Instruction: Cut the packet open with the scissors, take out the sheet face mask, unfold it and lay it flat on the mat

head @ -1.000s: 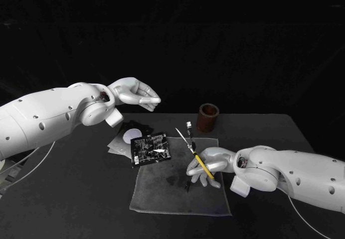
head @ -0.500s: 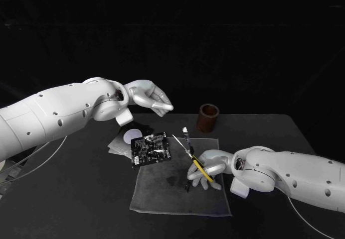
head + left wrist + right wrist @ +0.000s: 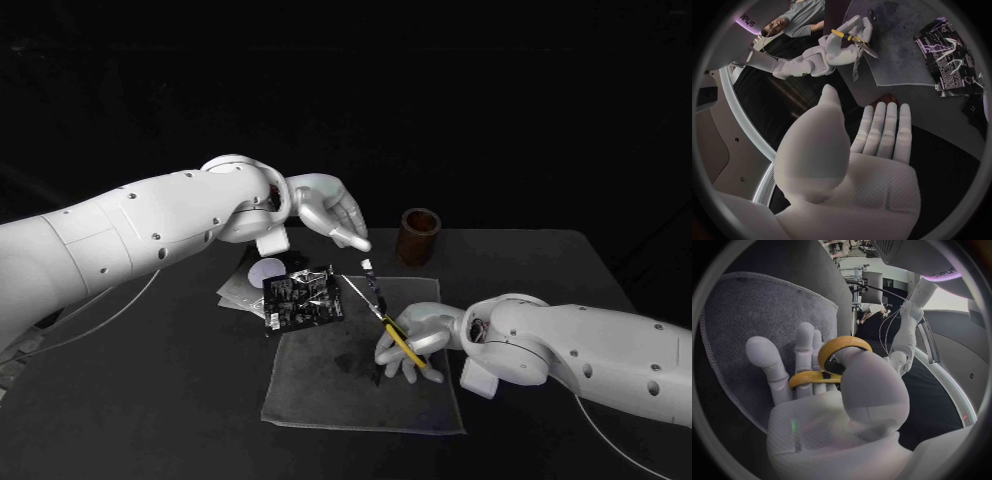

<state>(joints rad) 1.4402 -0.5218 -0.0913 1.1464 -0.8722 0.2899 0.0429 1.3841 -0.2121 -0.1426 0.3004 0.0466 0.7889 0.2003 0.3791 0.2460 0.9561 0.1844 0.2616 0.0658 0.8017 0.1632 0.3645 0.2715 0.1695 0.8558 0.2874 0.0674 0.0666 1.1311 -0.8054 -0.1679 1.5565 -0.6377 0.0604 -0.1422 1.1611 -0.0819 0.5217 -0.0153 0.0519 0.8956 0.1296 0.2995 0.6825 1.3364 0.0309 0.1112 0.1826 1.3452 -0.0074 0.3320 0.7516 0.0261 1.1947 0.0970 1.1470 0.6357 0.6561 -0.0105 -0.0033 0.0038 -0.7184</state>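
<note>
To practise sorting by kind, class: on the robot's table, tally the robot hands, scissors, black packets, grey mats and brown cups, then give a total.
robot hands: 2, the left hand and the right hand
scissors: 1, held by the right hand
black packet: 1
grey mat: 1
brown cup: 1
Total: 6

The left hand point(image 3: 329, 207) hovered above the table's point(image 3: 548, 262) far edge, fingers partly curled, holding nothing. The right hand point(image 3: 415, 335) gripped the scissors point(image 3: 375, 297) mid-table.
</note>
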